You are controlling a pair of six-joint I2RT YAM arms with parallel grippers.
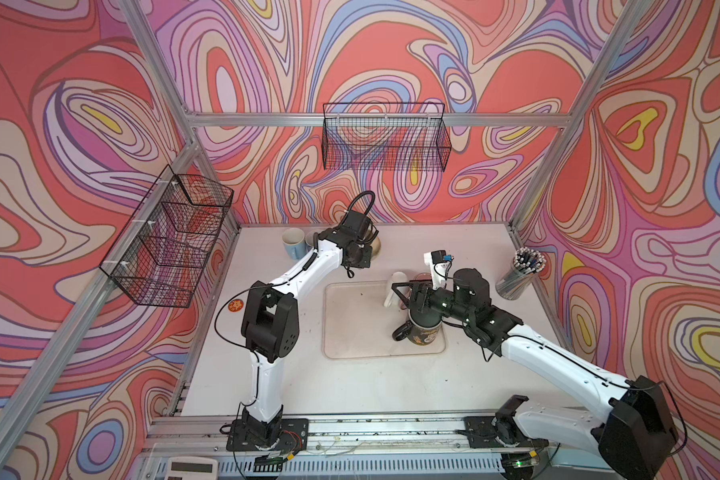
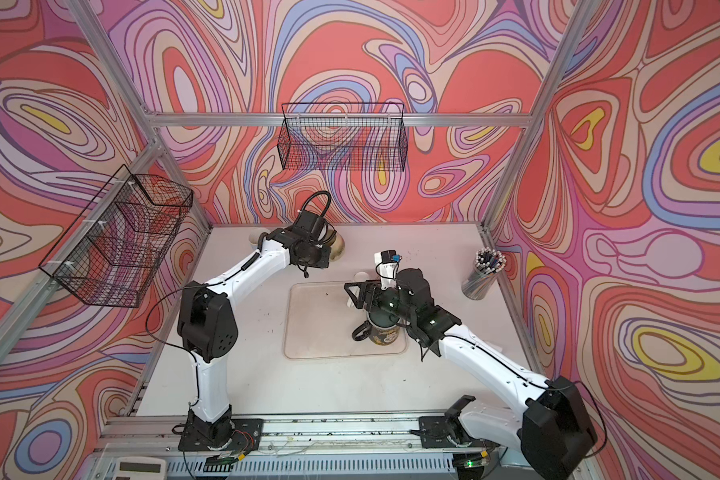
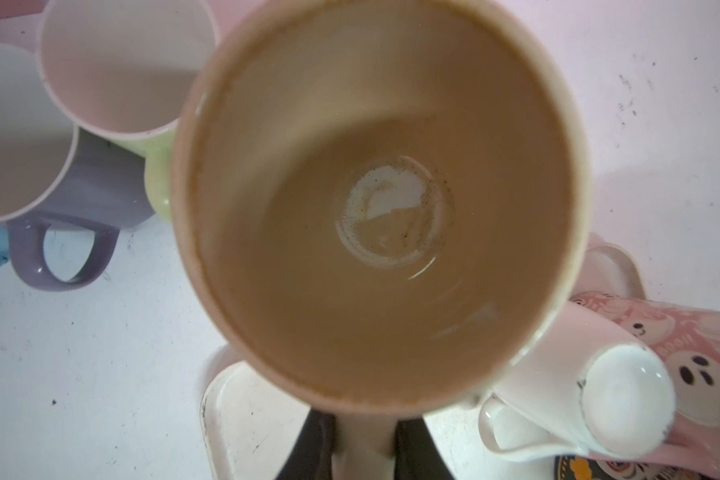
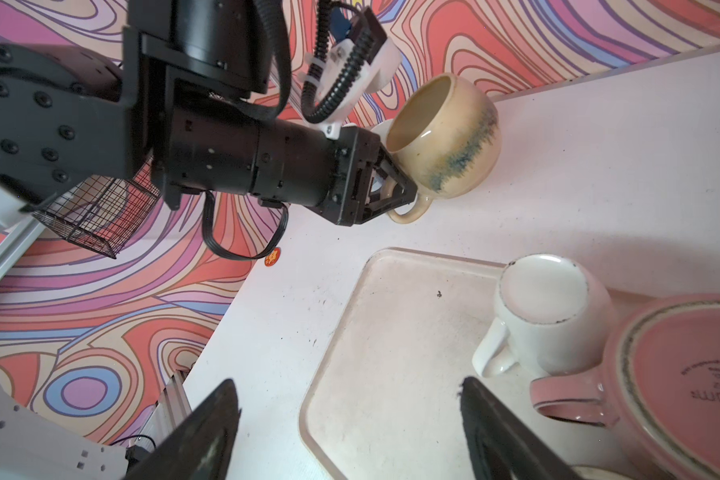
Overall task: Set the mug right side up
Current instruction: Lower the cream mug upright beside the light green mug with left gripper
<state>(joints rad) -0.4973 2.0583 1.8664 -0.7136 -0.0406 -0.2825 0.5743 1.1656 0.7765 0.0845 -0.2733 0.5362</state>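
Observation:
My left gripper (image 4: 406, 193) is shut on the handle of a tan mug (image 4: 445, 137) with a blue-green streak, near the table's back edge. The mug is tilted, its open mouth facing up toward the left wrist. Its brown inside (image 3: 375, 199) fills the left wrist view, and the handle sits between the dark fingers (image 3: 308, 449). In both top views only a golden edge of the mug (image 1: 374, 247) (image 2: 338, 249) shows behind the wrist. My right gripper (image 4: 350, 415) hangs open and empty over the tray (image 4: 391, 353).
A white mug (image 4: 545, 307) and a pink mug (image 4: 682, 374) stand upside down on the tray. A black mug (image 1: 422, 334) is under the right wrist. Upright mugs (image 1: 294, 243) cluster at the back left. A pen cup (image 1: 520, 274) stands at the right. Wire baskets (image 1: 171, 241) (image 1: 385, 137) hang on the walls.

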